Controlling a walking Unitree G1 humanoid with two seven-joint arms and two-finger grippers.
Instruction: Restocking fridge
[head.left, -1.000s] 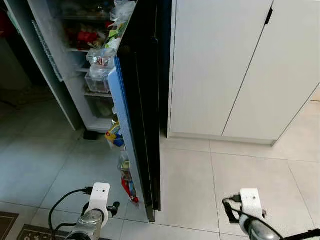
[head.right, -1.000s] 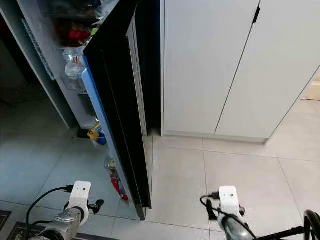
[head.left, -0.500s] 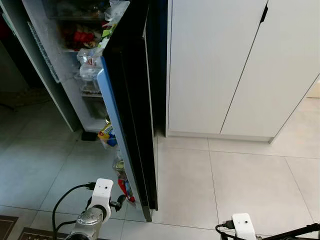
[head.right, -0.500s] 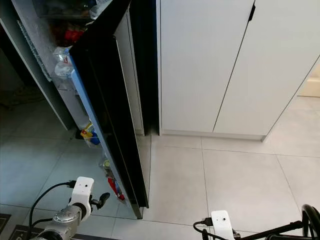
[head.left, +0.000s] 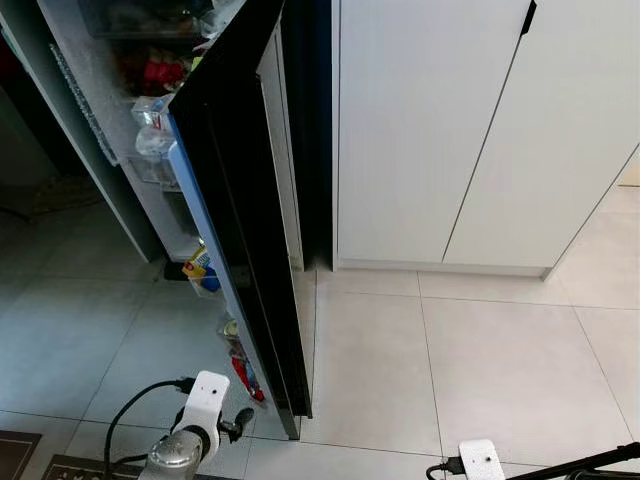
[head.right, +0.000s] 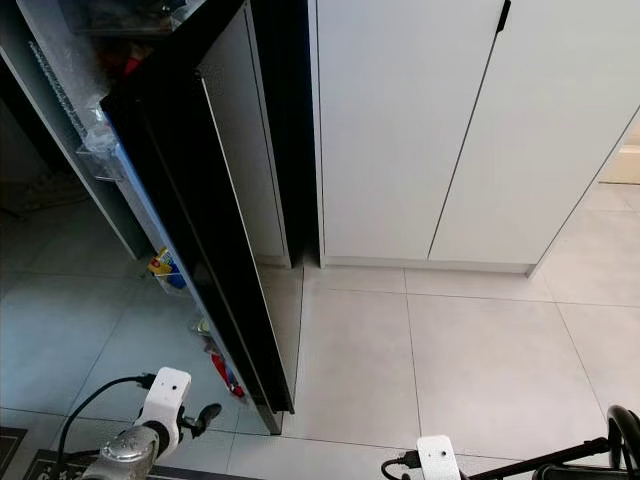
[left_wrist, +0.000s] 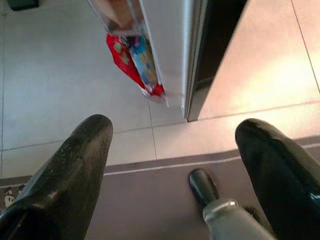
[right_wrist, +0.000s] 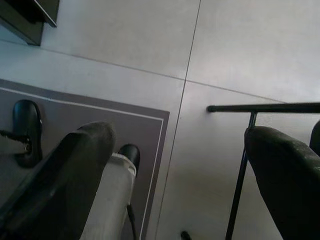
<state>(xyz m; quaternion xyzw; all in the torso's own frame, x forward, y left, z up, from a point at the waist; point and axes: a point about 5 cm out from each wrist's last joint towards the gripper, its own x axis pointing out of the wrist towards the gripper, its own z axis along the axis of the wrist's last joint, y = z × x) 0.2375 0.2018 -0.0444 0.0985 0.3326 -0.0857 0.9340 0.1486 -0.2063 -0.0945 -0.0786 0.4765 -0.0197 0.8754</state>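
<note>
The black fridge door (head.left: 240, 230) stands partly open, swung close to the fridge body, with its bottom corner near my left arm. Its inner racks hold a red packet (left_wrist: 131, 62), a yellow and blue item (head.left: 203, 272) and clear tubs (head.left: 150, 120). Stocked fridge shelves (head.left: 150, 60) show behind it at the upper left. My left gripper (left_wrist: 175, 127) hangs low in front of the door's bottom corner, open, with nothing between its fingers (left_wrist: 75, 170). My right gripper (right_wrist: 180, 134) is open and empty above the floor; its white wrist (head.left: 478, 462) sits at the bottom edge.
Tall white cabinets (head.left: 450, 130) stand right of the fridge. Pale floor tiles (head.left: 480, 340) spread in front of them. A grey mat (right_wrist: 75, 110) lies under my feet. A black metal bar (right_wrist: 265, 107) runs by my right side.
The fridge door has swung further toward shut, hiding more of its racks. My right wrist has sunk lower in the picture. The left arm stays low near the door's corner.
</note>
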